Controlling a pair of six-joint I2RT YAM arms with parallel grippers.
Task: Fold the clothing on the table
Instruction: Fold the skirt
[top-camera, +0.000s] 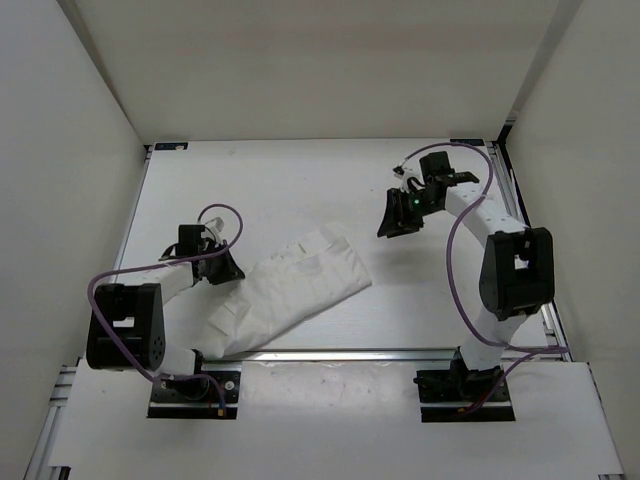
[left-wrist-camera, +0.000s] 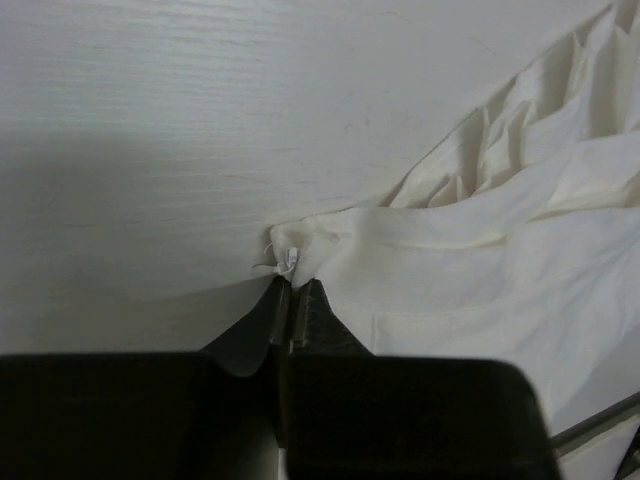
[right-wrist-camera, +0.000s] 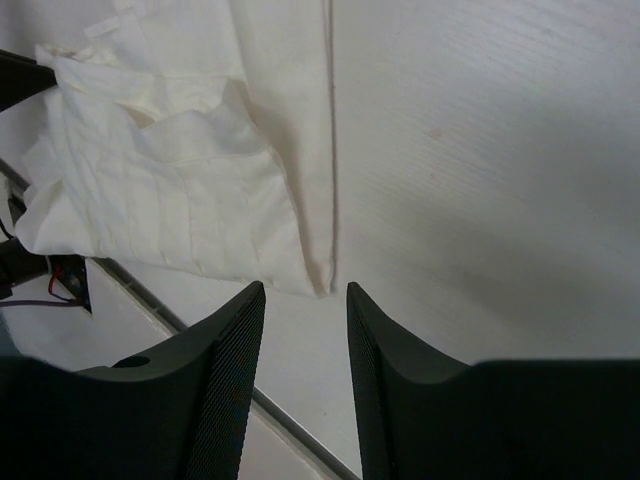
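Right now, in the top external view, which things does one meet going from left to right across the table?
left claw -> clothing -> right claw

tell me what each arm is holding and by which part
The left gripper pinches the clothing by its corner; the right gripper is open, holding nothing.

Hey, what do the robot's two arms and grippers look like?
The left arm and right arm have black joint housings joined by white links, on black base plates. A purple cable loops along each. The right wrist shows a green light. The left gripper and right gripper have dark tapered fingers; the right's pads look finely textured.
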